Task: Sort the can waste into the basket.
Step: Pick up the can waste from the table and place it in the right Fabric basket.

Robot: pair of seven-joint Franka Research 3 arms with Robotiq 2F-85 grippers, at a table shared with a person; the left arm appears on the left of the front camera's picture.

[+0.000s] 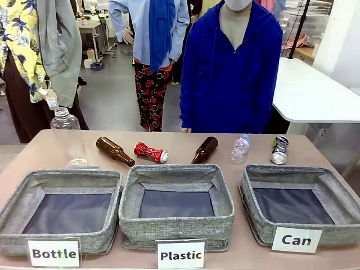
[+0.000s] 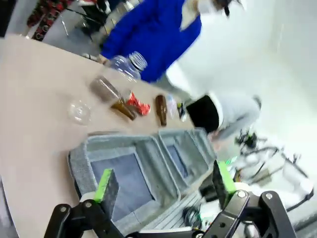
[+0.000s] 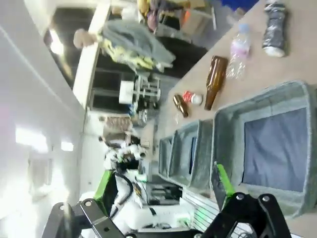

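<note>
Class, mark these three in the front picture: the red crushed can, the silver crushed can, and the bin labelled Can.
red crushed can (image 1: 149, 152), front view, middle of its crumpled body.
silver crushed can (image 1: 279, 148), front view, middle of its body.
bin labelled Can (image 1: 287, 170), front view, far rim.

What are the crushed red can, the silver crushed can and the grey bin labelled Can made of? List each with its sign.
Crushed red can: thin metal, likely aluminium; glossy red skin, dented folds, silver end.
Silver crushed can: thin metal too, it seems; shiny creases under dark print.
Grey bin labelled Can: matte woven fabric, speckled weave; darker smooth lining.
</note>
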